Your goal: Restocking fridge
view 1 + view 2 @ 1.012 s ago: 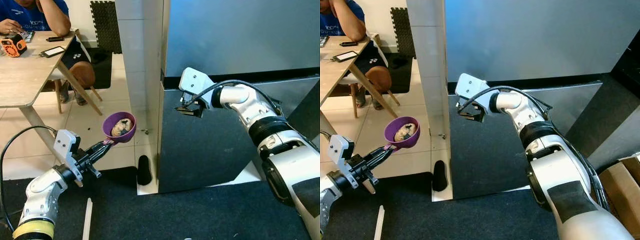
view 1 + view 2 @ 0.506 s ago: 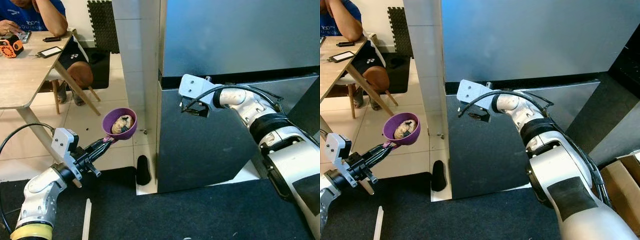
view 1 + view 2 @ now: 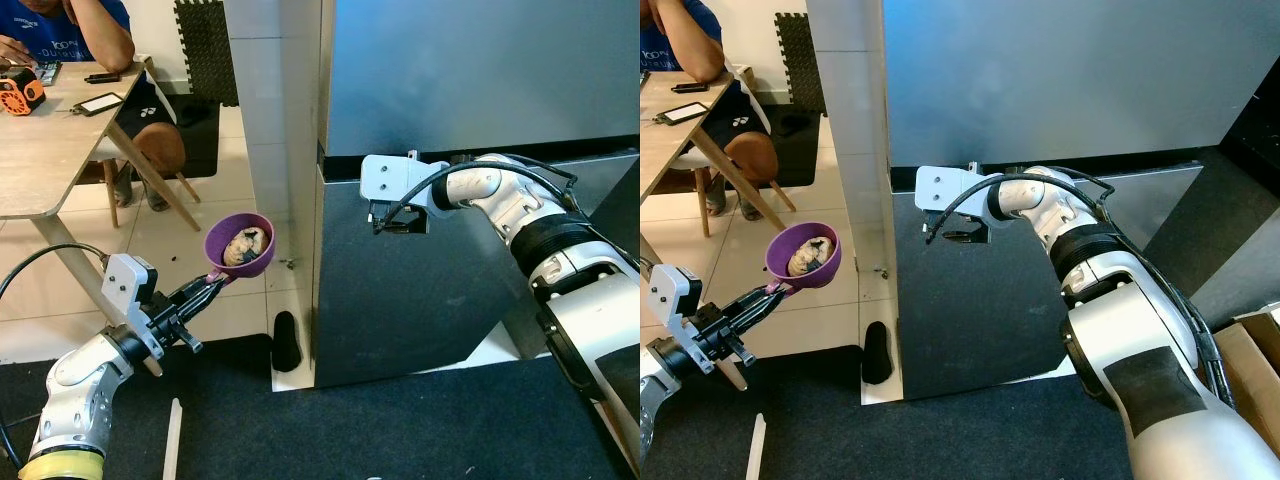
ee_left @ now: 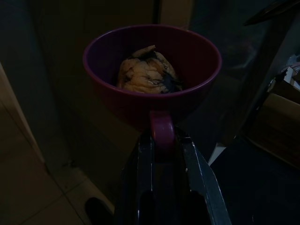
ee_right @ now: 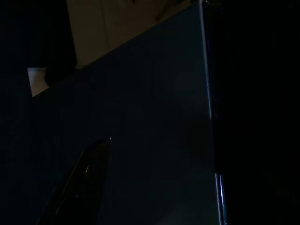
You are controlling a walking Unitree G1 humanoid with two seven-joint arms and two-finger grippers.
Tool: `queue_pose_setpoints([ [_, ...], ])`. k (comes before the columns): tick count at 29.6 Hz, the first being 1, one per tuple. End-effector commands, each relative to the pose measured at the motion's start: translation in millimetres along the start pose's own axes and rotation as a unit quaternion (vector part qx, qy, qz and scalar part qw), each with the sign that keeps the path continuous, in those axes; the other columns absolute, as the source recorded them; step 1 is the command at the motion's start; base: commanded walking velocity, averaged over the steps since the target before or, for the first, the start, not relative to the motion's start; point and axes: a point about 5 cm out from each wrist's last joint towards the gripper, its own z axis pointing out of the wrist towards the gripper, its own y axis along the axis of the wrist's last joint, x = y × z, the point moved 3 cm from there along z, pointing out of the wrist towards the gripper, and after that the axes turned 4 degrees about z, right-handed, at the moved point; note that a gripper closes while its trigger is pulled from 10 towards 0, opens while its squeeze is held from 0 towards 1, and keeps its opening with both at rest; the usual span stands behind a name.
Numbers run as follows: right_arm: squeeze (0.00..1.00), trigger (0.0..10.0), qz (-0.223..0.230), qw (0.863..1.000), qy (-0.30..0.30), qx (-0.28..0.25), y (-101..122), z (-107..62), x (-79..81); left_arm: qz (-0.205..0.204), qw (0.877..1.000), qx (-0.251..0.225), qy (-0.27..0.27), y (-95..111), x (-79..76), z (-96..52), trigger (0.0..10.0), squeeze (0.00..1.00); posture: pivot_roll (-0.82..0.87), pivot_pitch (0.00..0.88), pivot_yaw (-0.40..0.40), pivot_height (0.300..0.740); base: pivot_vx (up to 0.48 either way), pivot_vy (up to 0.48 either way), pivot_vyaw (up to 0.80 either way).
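Left pincer (image 3: 205, 290): clamped on purple cup (image 3: 240, 247) handle, food inside.
Right pincer (image 3: 398, 224): against fridge door (image 3: 420, 290); finger state unclear.

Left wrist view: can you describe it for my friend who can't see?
Two black fingers of the left gripper pinch the handle of a round purple plastic cup holding a lumpy tan piece of food. Behind it are dim tiled floor and a dark fridge door.

A purple cup (image 3: 240, 248) is showing pale tan and dark food (image 4: 147, 70) inside. The fridge (image 3: 470, 90) is gleaming grey-blue above a black lower door. The worktop (image 3: 45, 130) is showing light wood; the floor mat (image 3: 350, 430) is looking black.
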Motion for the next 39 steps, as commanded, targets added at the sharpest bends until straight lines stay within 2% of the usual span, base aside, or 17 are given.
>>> queue_pose_setpoints([
  [1, 0.0, 10.0, 0.001, 0.993, 0.107, 0.046, -23.8, 13.8, 39.5, 0.012, 1.0, -0.015, 0.002, 10.4, 2.6, -0.7, 10.0, 0.0, -0.03, 0.013, -0.067, 0.74, 0.0, 0.0, 0.0],
  [29, 0.0, 10.0, 0.0, 0.984, 0.176, 0.017, -18.6, 0.6, 40.9, 0.012, 1.0, -0.016, -0.001, 11.9, 3.5, 2.4, 10.0, 0.0, -0.03, 0.007, -0.057, 0.74, 0.0, 0.0, 0.0],
  [33, 0.0, 10.0, 0.003, 0.978, 0.211, 0.004, -17.2, -3.8, 44.9, 0.012, 1.0, -0.016, -0.002, 12.0, 3.3, 2.8, 10.0, 0.0, -0.03, 0.006, -0.057, 0.74, 0.0, 0.0, 0.0],
  [39, 0.0, 10.0, 0.005, 0.973, 0.229, -0.011, -13.3, -7.2, 45.6, 0.011, 1.0, -0.016, -0.004, 12.1, 3.1, 3.1, 10.0, 0.0, -0.03, 0.005, -0.056, 0.74, 0.0, 0.0, 0.0],
])
